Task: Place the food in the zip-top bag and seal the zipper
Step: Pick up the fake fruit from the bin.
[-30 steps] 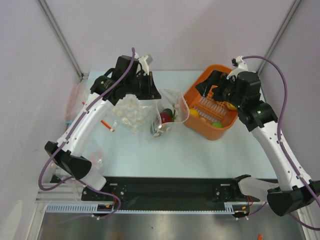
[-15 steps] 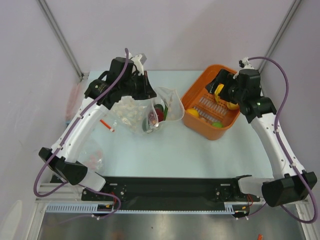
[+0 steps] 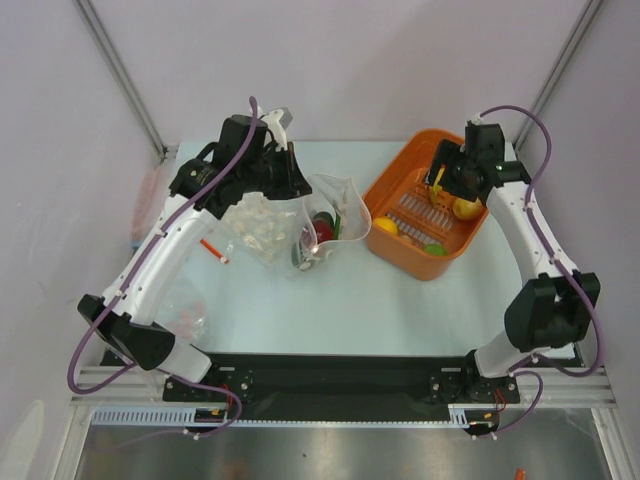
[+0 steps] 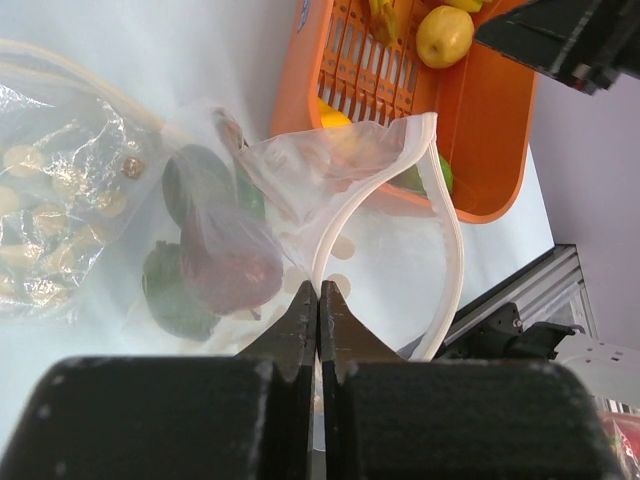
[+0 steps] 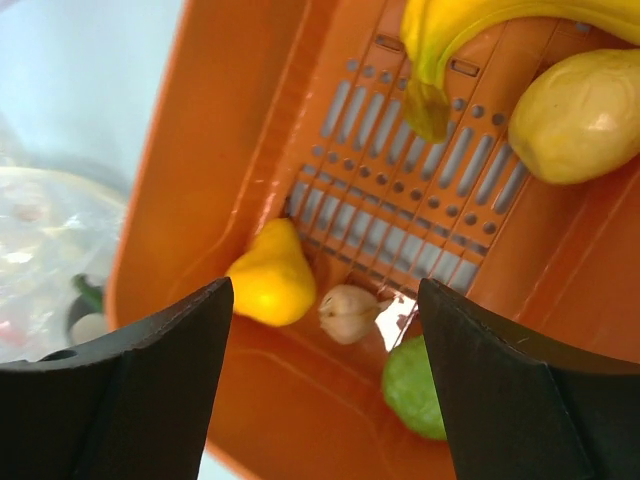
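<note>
Pale table, walled on three sides, with open surface toward the near rail. Left gripper pinches the bag mouth mid-table, apple inside. Right gripper, jaws spread wide, hangs over the basket holding banana and lemon.

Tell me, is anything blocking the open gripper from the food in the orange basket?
Nothing visible is. The right gripper hangs open above the basket, and the yellow fruit and the lime lie bare on the basket floor below its fingers. The left gripper holds the bag open nearby.
</note>
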`<state>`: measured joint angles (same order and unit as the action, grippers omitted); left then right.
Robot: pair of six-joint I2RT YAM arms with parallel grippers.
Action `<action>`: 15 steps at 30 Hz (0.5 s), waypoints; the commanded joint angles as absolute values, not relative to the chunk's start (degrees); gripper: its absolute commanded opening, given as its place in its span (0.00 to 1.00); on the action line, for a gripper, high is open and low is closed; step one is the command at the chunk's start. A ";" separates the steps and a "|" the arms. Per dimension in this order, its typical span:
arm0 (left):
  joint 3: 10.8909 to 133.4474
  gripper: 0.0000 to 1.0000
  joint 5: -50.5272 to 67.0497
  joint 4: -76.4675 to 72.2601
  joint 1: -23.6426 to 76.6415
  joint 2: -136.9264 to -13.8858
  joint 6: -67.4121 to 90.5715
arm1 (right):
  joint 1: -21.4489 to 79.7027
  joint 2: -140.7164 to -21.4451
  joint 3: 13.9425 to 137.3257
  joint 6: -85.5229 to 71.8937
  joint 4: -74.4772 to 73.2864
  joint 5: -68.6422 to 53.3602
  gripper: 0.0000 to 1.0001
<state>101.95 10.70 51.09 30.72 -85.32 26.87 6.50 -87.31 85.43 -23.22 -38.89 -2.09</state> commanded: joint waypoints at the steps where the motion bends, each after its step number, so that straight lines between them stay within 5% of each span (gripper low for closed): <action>1: 101.78 0.00 10.99 47.90 30.23 -82.79 26.10 | 6.50 -91.57 90.26 -18.64 -40.69 -0.01 0.80; 15: 98.09 0.00 12.66 43.25 30.23 -81.83 27.07 | 5.63 -113.45 101.59 -11.78 -41.13 4.57 0.73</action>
<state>98.26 11.14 47.86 30.72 -84.71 26.79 6.07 -110.50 96.90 -14.15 -41.43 2.81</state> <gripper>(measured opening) 0.009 0.732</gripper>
